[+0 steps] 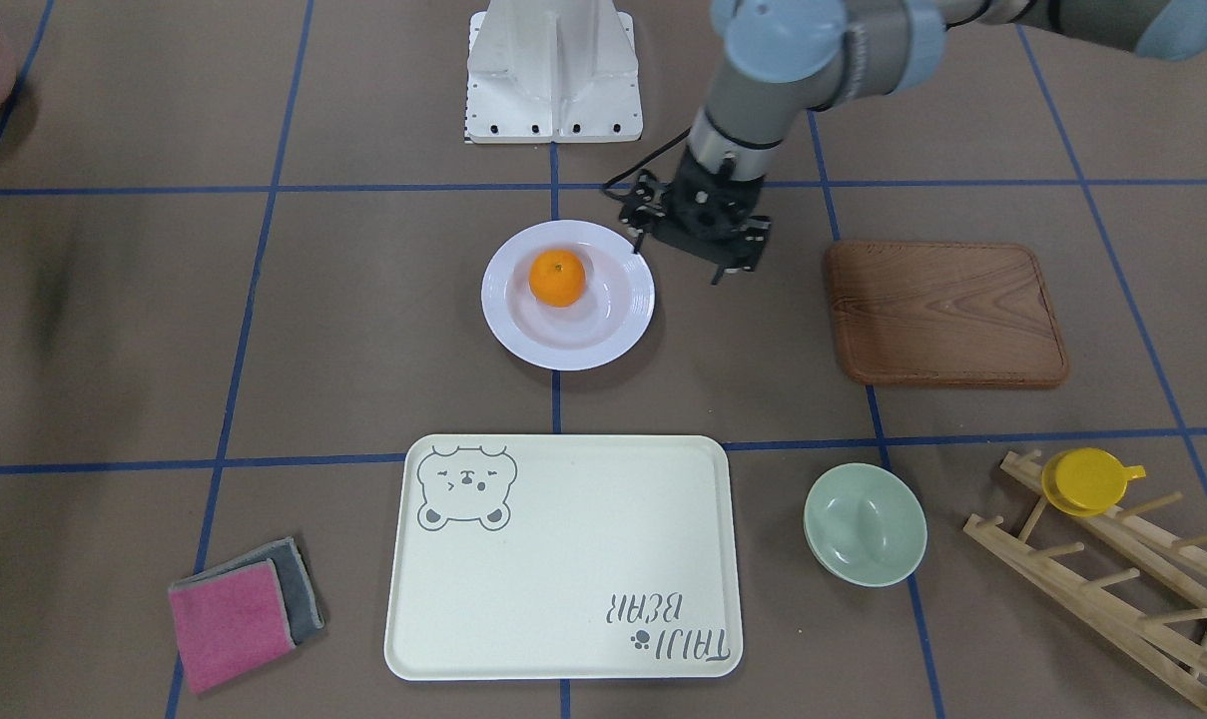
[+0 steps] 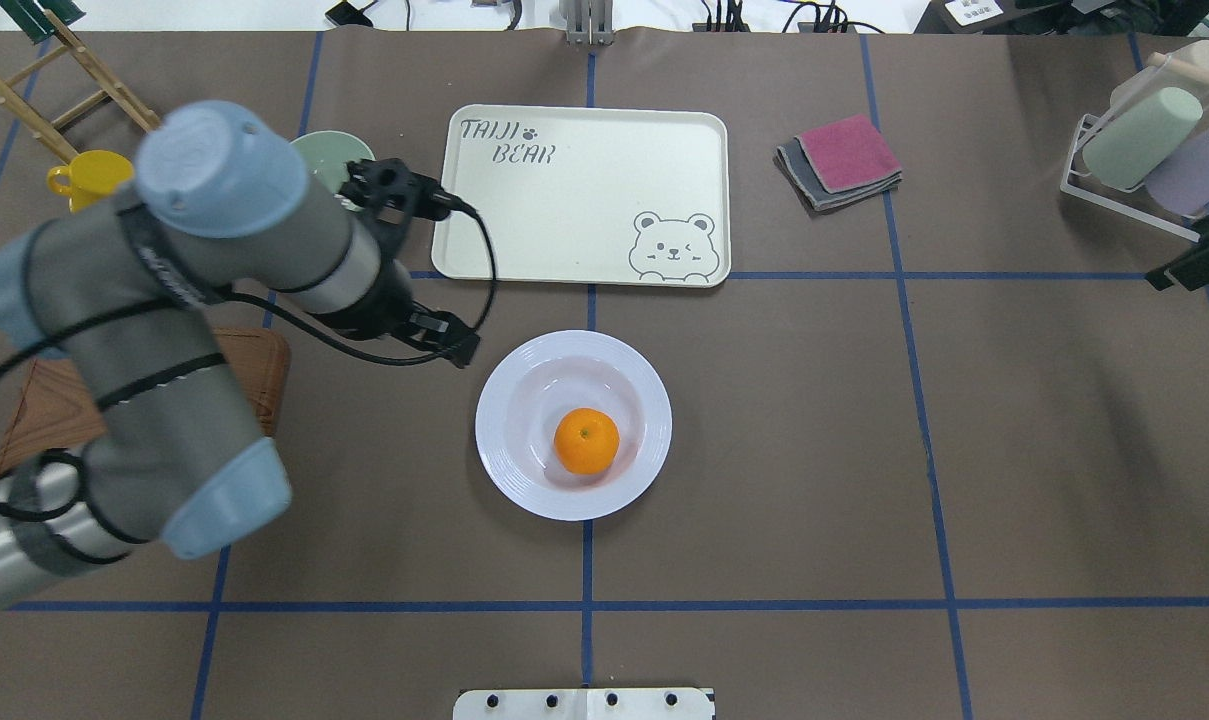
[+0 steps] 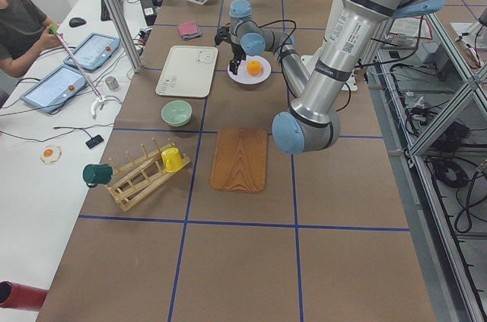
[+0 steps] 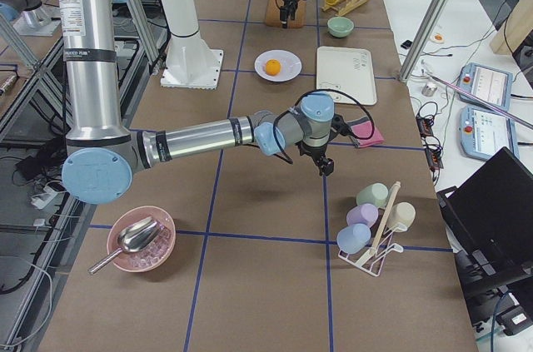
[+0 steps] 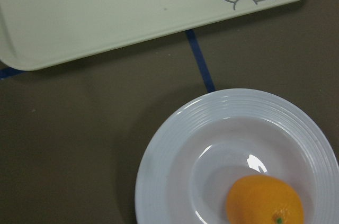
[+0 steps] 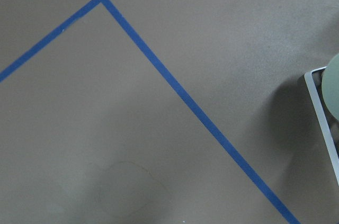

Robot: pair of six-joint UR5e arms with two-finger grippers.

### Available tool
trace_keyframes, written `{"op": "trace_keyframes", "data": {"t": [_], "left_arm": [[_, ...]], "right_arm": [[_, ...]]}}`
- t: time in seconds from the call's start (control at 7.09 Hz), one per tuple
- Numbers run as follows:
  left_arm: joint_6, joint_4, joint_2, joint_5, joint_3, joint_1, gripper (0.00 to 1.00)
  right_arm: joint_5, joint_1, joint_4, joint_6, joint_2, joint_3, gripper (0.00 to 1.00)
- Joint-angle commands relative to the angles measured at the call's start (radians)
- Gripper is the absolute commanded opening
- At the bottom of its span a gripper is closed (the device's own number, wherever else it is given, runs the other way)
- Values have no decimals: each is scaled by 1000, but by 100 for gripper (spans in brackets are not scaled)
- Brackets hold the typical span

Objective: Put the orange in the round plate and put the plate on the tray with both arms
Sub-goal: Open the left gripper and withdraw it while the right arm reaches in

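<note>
At the far left of the overhead view a yellow cup [image 2: 84, 175] hangs on a wooden peg rack [image 3: 141, 181], with a brown wooden board [image 1: 947, 312] nearer the robot. The left arm [image 2: 164, 330] reaches over both, partly covering a pale-green bowl [image 1: 865, 524]. The left gripper [image 1: 679, 258] hangs just beside the round plate's left rim – its jaws are apart with nothing between them.

Next comes the tray [image 2: 564, 215], bare, lettered "TAIJI BEAR" at one corner with a grey bear face at the opposite one. The round plate [image 2: 499, 400] sits on the table on the robot's side of the tray, apart from it, and the orange [image 2: 586, 440] lies in its well.

Further right lie pink and grey cloths [image 2: 844, 160], then a rack of pastel cups [image 4: 375, 223]. The right gripper [image 4: 323, 167] hovers near them – its jaws stand open.
</note>
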Motion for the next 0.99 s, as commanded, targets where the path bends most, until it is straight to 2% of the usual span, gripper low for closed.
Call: {"op": "trace_keyframes", "data": {"t": [0.0, 0.14, 0.28, 0.42, 0.56, 0.71, 0.85], "left_arm": [[361, 6, 221, -172, -60, -250, 100], [547, 6, 232, -198, 36, -363, 100], [615, -7, 218, -232, 131, -407, 100], [624, -9, 203, -232, 168, -429, 100], [685, -6, 203, -232, 187, -464, 100], [761, -3, 201, -234, 227, -513, 100], [794, -3, 188, -234, 258, -529, 100]], "right_arm": [[-2, -90, 1, 327, 6, 104, 97], [-3, -132, 92, 515, 24, 108, 96], [-52, -208, 354, 824, 27, 47, 94], [-204, -336, 602, 1131, 30, -8, 95], [-470, -509, 701, 1433, 64, -13, 95], [-633, -629, 706, 1629, 119, -15, 94], [-659, -694, 711, 1651, 125, -4, 95]]}}
